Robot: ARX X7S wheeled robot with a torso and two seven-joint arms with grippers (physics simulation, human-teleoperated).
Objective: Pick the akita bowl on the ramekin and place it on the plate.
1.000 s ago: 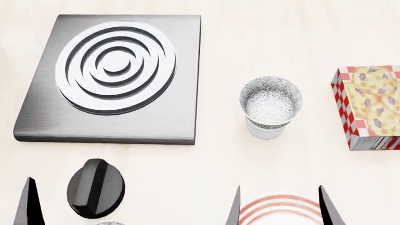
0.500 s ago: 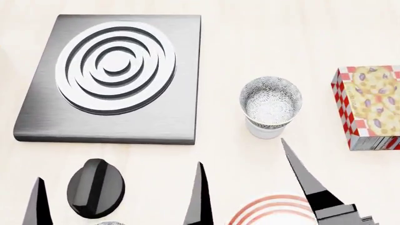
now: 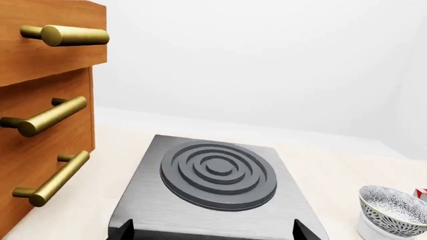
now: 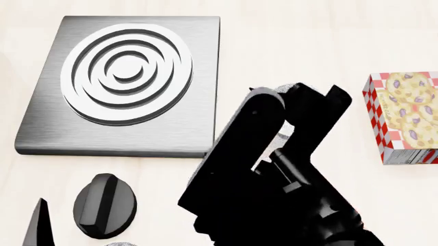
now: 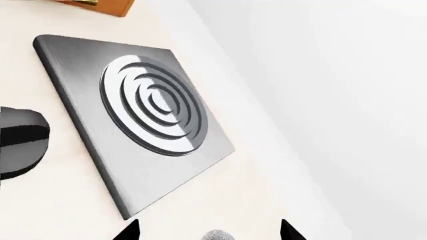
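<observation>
1. The akita bowl point(image 3: 393, 210) is a small deep bowl, pale and speckled inside with a dark patterned outside. It sits in the white ramekin point(image 3: 375, 231), on the counter point(image 4: 301, 46) between the hob plate point(image 4: 123, 84) and the cookie box point(image 4: 405, 118).
2. The left wrist view shows bowl and ramekin plainly. In the head view the right arm point(image 4: 274, 179) covers them almost wholly, and only a sliver of white shows beside it. The right wrist view shows just a small grey patch of rim point(image 5: 215, 235) at its edge.
3. The right end effector point(image 5: 207, 231) is spread wide, its two dark fingertips point(image 5: 128, 231) on either side of that rim patch and clear of it. Only the tips of the left end effector point(image 3: 213, 232) show, well apart, holding nothing.
4. A black knob point(image 4: 104, 205) lies on the counter near the hob plate. A wooden drawer front point(image 3: 40, 125) with brass handles stands beside the hob plate.
</observation>
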